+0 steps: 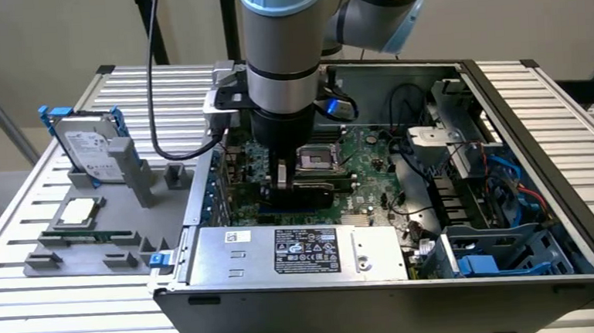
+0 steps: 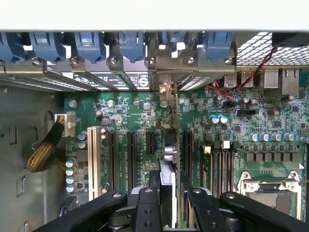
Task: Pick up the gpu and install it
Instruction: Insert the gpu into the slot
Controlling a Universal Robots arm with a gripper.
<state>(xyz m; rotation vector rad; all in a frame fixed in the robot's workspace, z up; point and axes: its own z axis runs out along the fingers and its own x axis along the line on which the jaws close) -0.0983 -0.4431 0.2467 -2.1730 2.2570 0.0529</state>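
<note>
The gpu (image 2: pixel 168 181) stands on edge between the gripper's (image 2: pixel 169 193) fingers (image 2: pixel 148 203), which are clenched on it from both sides. In the wrist view its thin edge runs up over the green motherboard (image 2: pixel 241 135) toward a silver bracket (image 2: pixel 166 72) at the case's rear wall, level with the long black slots (image 2: pixel 131 159); whether it is seated in a slot I cannot tell. In the exterior view the gripper (image 1: pixel 296 183) sits low inside the open computer case (image 1: pixel 543 144), in the middle of the frame, with the arm (image 1: pixel 283 36) coming straight down from the top. Inside the case, the silver power supply (image 1: pixel 297 252) lies along the lower edge, and a blue drive cage (image 1: pixel 499 255) sits at lower right. The case rests on a ribbed metal table (image 1: pixel 31 206). At the exterior view's left, a grey holder tray (image 1: pixel 106 248) carries a silver hard drive (image 1: pixel 88 152) in a blue frame, standing upright, and a square chip (image 1: pixel 80 212). Beige walls close off the upper background.
</note>
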